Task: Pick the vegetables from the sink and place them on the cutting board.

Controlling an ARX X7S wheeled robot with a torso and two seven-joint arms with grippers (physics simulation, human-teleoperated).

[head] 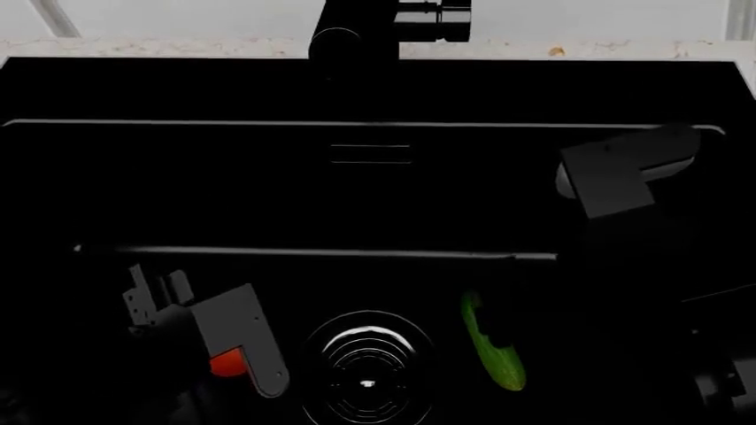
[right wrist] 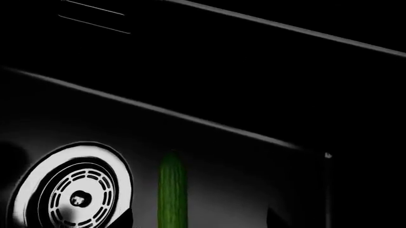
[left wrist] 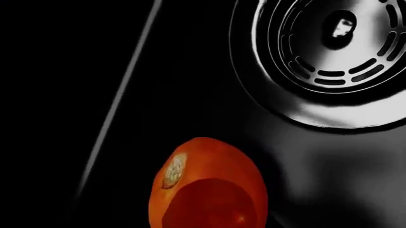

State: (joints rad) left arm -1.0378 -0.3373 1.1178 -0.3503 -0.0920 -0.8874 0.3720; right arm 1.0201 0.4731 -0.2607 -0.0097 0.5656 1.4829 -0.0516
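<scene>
The tomato (left wrist: pixel 209 185), red-orange with a pale stem spot, fills the near edge of the left wrist view, low in the black sink (head: pixel 378 195). In the head view only a sliver of the tomato (head: pixel 225 362) shows beside my left gripper (head: pixel 246 354), whose grey body covers the rest; its jaws are hidden. The dark green cucumber (head: pixel 490 341) lies on the sink floor right of the drain (head: pixel 366 367). In the right wrist view the cucumber (right wrist: pixel 171 190) lies between the spread fingertips of my right gripper (right wrist: pixel 199 221), a little above it. The cutting board is out of view.
The black faucet (head: pixel 378 27) stands at the sink's far rim. My right arm (head: pixel 621 173) hangs over the sink's right side. The chrome drain also shows in the left wrist view (left wrist: pixel 336 47) and in the right wrist view (right wrist: pixel 76 194). The sink walls rise all around.
</scene>
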